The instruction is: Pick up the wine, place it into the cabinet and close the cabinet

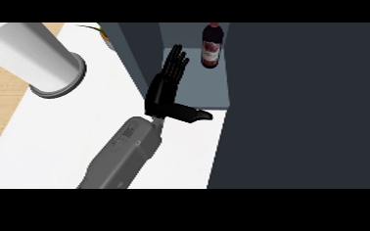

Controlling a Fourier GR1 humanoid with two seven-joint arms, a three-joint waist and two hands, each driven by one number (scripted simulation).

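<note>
Head view shows the wine already standing upright inside the cabinet, far back on its shelf. One hand hovers at the opening, fingers straight and spread, thumb out, holding nothing, well short of the bottle; which hand it is, I can't tell. Placement looks done. Left to do, I'd say: swing the dark door on the right closed.

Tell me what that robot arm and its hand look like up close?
One arm shows, and which side it belongs to is unclear. The forearm is a smooth grey casing, rounded and tapering toward the wrist, with a small darker panel near that end. The hand is matte black, built of segmented slender fingers and a thicker thumb branching off to the side. No cables or sleeves are visible.
</note>
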